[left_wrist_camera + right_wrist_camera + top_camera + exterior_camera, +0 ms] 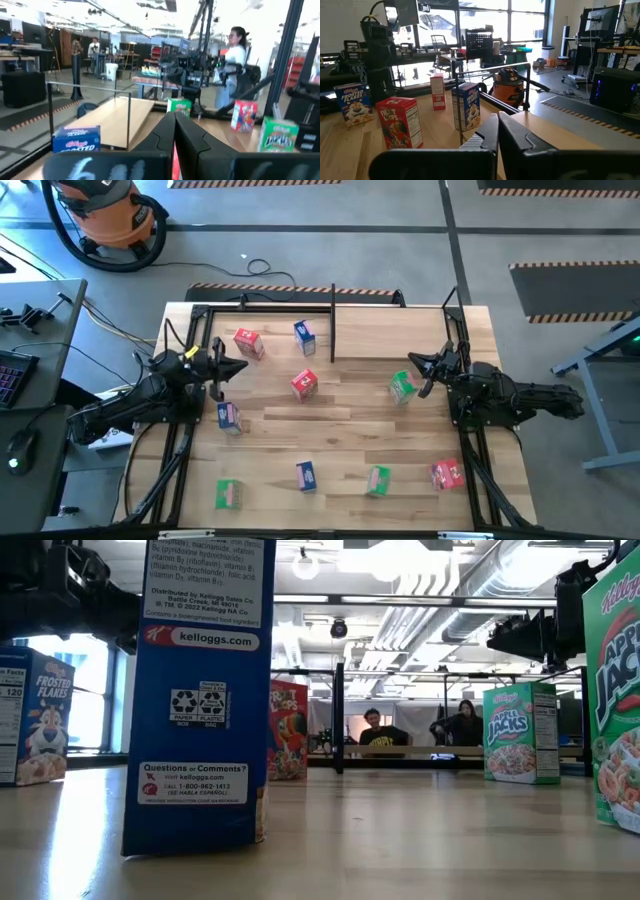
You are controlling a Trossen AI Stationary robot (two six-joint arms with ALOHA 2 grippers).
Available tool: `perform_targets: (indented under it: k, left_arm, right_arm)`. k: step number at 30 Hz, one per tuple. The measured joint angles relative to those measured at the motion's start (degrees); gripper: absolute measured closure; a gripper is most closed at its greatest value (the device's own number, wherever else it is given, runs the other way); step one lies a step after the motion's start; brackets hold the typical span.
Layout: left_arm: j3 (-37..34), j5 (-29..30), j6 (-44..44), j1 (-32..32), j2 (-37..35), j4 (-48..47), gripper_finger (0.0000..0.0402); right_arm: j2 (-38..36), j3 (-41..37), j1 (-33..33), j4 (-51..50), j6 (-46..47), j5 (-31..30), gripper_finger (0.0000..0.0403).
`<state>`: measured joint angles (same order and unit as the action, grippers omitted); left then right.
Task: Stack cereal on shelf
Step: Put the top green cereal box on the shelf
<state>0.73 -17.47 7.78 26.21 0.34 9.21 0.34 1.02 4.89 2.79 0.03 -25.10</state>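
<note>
Both grippers hang above the worktop with fingers pressed together and nothing between them. Left gripper (238, 366) sits near the left edge, its arm reaching in from that side and pointing toward the middle; right gripper (411, 363) mirrors it near the right edge, just beside a green box (402, 388).

Nine cereal boxes stand upright, long axis vertical, scattered and apart. Toward the far edge stand a red box (248, 342) and a blue box (305, 335); another red box (304, 384) sits mid-table. A blue box (229, 417) stands near the left arm. Along the near edge stand green (228, 494), blue (306, 476), green (378, 480) and red (447, 474).

The shelf (332, 320) lines the far edge, carrying no boxes.
</note>
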Motion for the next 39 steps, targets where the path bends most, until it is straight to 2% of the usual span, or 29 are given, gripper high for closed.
perform_targets:
  k: [11, 17, 22, 28, 31, 34, 39]
  left_arm:
    - [0.0, 0.1, 2.3, 0.0, 0.0, 2.1, 0.0401]
    - [0.0, 0.2, 4.1, 0.0, 0.0, 4.1, 0.0401]
    - [0.0, 2.1, 4.1, 0.0, 0.2, 5.2, 0.0401]
    - [0.0, 2.9, 2.4, -0.2, 3.7, 7.2, 0.0401]
    - [0.0, 1.9, 2.2, -1.2, 5.8, 10.2, 0.0401]
    - [0.0, -1.6, 3.1, -2.2, 8.3, 10.9, 0.0401]
    - [0.0, 0.0, 4.6, -4.3, 14.7, 13.3, 0.0401]
  right_arm:
    - [0.0, 0.0, 0.0, 1.7, -0.2, 0.4, 0.0402]
    - [0.0, 0.0, 0.0, 1.2, 1.2, 4.2, 0.0402]
    - [0.0, 0.0, 0.0, 1.7, 1.6, 3.1, 0.0402]
    - [0.0, 0.0, 0.0, 3.3, 4.0, 1.1, 0.0402]
    - [0.0, 0.0, 0.0, 4.7, 3.0, 2.6, 0.0402]
    - [0.1, 0.0, 0.0, 6.8, 1.6, 4.4, 0.0402]
    - [0.1, 0.0, 0.0, 9.2, 1.5, 6.1, 0.0402]
